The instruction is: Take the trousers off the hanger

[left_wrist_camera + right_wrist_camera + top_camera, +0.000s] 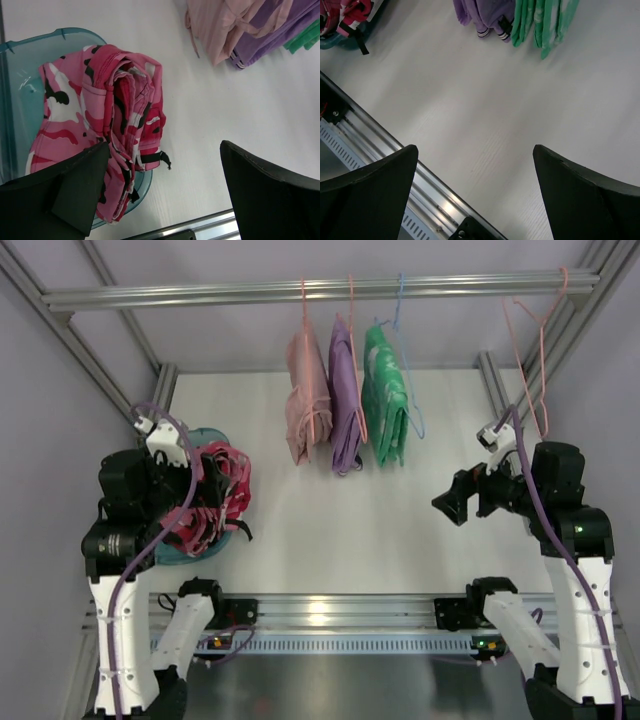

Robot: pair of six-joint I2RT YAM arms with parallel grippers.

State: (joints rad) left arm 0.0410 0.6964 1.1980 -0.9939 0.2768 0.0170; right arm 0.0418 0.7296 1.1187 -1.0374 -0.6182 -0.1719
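Spread wide, the left gripper (pixel 162 165) hangs just beside a teal tub (pixel 20 85) holding pink camouflage cloth (pixel 115 100), perhaps trousers; the right gripper (pixel 475 155) is spread too.

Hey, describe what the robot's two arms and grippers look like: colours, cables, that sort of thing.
The left arm and right arm match: white lower segments with chunky black joint housings above. A purple cable runs along each. The left gripper and right gripper have broad, matte black, wedge-shaped fingers. A small red spot shows on the right gripper.
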